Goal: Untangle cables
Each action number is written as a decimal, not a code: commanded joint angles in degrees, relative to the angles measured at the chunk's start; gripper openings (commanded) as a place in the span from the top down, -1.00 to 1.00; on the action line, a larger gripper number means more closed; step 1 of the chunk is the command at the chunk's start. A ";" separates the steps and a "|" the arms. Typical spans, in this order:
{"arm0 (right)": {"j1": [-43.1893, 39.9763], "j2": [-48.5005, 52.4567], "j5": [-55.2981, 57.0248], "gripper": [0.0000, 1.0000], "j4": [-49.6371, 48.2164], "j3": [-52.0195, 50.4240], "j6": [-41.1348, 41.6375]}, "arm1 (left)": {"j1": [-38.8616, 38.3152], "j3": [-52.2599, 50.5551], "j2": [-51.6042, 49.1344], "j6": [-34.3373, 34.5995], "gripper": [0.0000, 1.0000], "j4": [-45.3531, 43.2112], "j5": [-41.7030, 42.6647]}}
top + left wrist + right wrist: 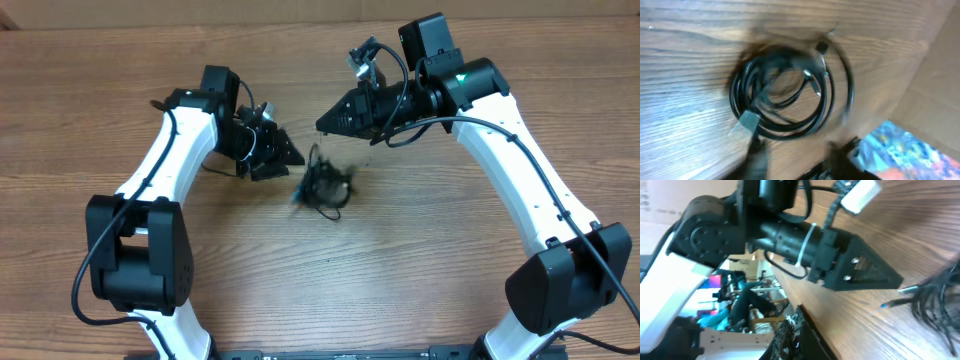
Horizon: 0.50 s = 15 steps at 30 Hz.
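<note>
The cables (323,186) are a small black coil on the wooden table between my two grippers, motion-blurred. In the left wrist view the coil (790,95) lies flat just beyond my fingers, with a silver-tipped plug (746,121) at its near left. My left gripper (281,158) is open and empty just left of the coil; its blurred fingers (797,162) stand apart. My right gripper (325,123) hovers above and behind the coil, its fingers (810,340) close together with nothing visible between them. The right wrist view shows cable strands (935,300) at its right edge.
The wooden table (420,260) spreads around the coil. The right wrist view shows the left arm's gripper (860,270) near the cables and the table's edge (805,310). Cardboard (940,90) and colourful clutter lie beyond the table.
</note>
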State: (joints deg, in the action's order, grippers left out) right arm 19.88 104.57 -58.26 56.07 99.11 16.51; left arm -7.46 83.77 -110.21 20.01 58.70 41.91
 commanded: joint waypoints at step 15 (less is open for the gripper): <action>1.18 -0.42 36.37 0.11 7.30 -2.86 4.90 | -1.68 1.03 -0.37 0.22 -0.58 0.63 -6.93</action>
State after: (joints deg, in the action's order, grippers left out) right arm 20.12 104.57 -29.93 63.81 98.04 19.59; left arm -7.77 83.79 -110.24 21.08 59.66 35.88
